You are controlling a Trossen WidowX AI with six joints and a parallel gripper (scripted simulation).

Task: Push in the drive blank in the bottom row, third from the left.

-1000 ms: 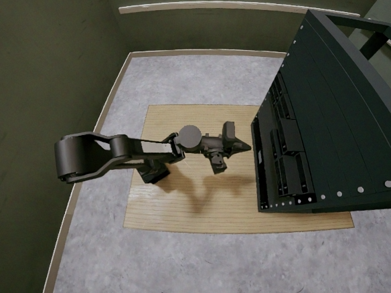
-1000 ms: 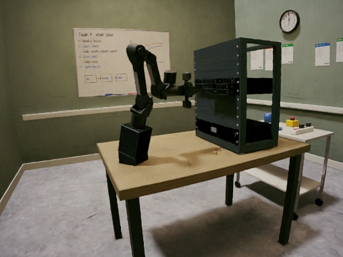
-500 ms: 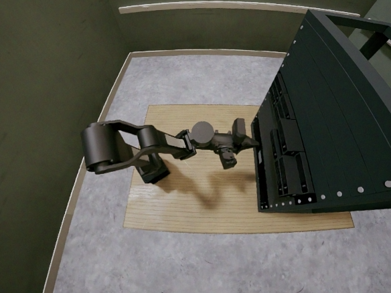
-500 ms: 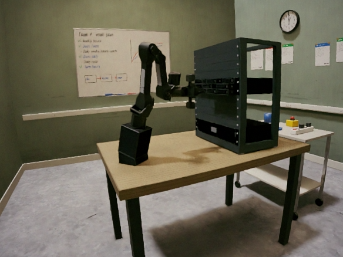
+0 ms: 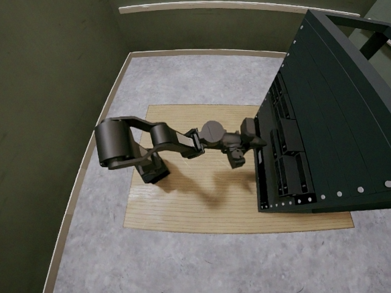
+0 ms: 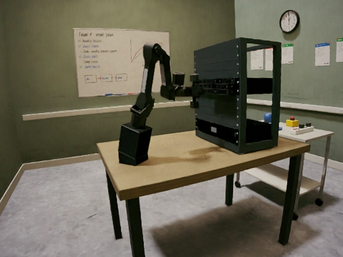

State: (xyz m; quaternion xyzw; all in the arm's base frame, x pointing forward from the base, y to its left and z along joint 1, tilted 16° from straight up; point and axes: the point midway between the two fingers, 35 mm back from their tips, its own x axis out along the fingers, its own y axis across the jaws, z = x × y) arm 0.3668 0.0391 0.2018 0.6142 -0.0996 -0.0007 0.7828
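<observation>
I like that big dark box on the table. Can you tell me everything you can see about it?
The rack is a tall, dark green, metal-looking open frame, standing upright on the wooden table at its far end. Flat panels dotted with small pale screws cover its front, with a band of drive blanks across the middle. The shut gripper reaches its front face there.

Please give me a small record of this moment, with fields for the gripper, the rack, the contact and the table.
gripper: gripper shut, holding nothing
arm: rises from its base to a high elbow, then bends down toward the rack front
rack: dark rack upright on the table, no visible tilt
contact: closed fingertips at the band of drive blanks; which blank cannot be told
table: wooden table carries the arm and rack
</observation>
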